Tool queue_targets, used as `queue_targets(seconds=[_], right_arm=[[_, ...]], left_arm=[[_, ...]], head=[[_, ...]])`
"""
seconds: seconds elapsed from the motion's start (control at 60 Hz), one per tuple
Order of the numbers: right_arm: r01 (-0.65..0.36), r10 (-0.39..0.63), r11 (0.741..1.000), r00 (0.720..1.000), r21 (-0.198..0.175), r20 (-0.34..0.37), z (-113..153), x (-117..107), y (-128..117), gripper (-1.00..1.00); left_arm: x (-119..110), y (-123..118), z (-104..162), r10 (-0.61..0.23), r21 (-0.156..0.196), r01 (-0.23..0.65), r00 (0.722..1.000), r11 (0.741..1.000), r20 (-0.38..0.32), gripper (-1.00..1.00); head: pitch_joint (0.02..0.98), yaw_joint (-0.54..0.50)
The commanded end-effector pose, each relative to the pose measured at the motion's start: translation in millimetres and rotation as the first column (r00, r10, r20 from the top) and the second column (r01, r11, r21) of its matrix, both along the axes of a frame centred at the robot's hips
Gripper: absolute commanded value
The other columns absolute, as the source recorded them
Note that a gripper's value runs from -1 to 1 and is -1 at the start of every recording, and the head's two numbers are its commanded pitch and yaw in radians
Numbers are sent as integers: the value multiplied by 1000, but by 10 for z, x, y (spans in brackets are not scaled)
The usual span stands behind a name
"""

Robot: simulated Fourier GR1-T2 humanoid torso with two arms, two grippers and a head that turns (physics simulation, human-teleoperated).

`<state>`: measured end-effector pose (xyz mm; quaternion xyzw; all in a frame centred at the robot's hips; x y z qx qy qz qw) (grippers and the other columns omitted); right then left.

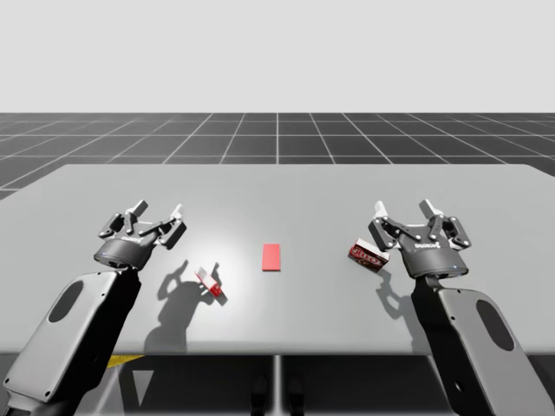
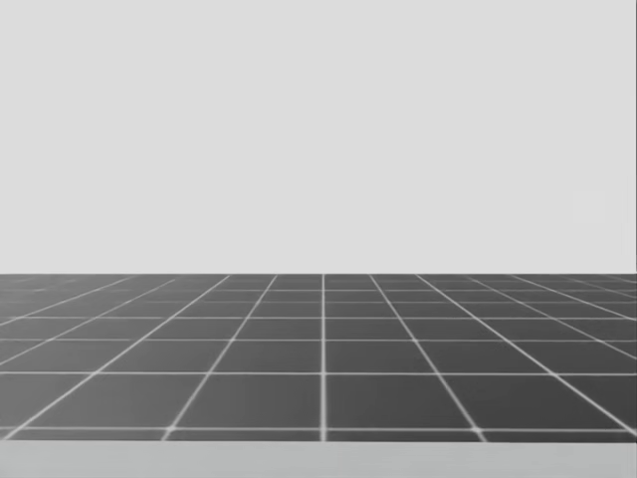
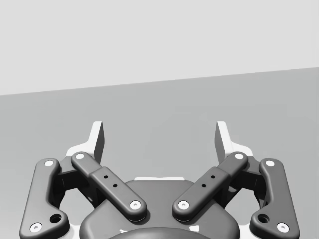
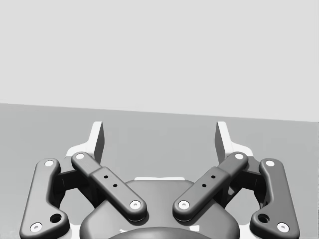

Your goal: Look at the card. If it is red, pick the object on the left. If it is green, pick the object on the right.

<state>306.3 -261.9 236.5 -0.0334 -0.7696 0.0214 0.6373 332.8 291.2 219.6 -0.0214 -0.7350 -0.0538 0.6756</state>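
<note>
The card [image 1: 271, 257] lies flat at the middle of the table [image 1: 286, 199], between the two objects. It is red, so the left object [image 1: 211, 284] is my target. I take it the card sits centred so that it favours neither side.

The left object is small, red and white. It lies on the table left of the card and a little nearer to me; I cannot make out what it is. Its long axis runs on a diagonal, far-left to near-right, with a pale end pointing away toward my left gripper [image 1: 158, 211].

That gripper hovers above the table, near the object but apart from it, jaws spread wide with nothing between them. My right gripper [image 1: 403, 208] hangs the same way, wide and empty, just beside the dark red box [image 1: 368, 254]. I cannot tell whether they touch.

I judge both arms are held out to the sides to leave the middle open. My head camera faces the grid floor [image 2: 322, 349] beyond the table.

For the grasp, I would turn the left wrist so the fingers close across the object's short width.
</note>
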Motion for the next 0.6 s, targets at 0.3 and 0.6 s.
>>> queue_targets(seconds=[0.3, 0.6], right_arm=[[-11, 11, 999, 1000, 31, -15, 6, 3, -3, -1000], [28, -27, 999, 1000, 24, -12, -5, 31, -20, -1000]], left_arm=[[-10, -9, 7, 1, 6, -1, 1000, 1000, 3, -1000], [-16, -4, 13, 0, 15, 0, 1000, 1000, 9, -1000]], head=[[231, -3], [536, 22]])
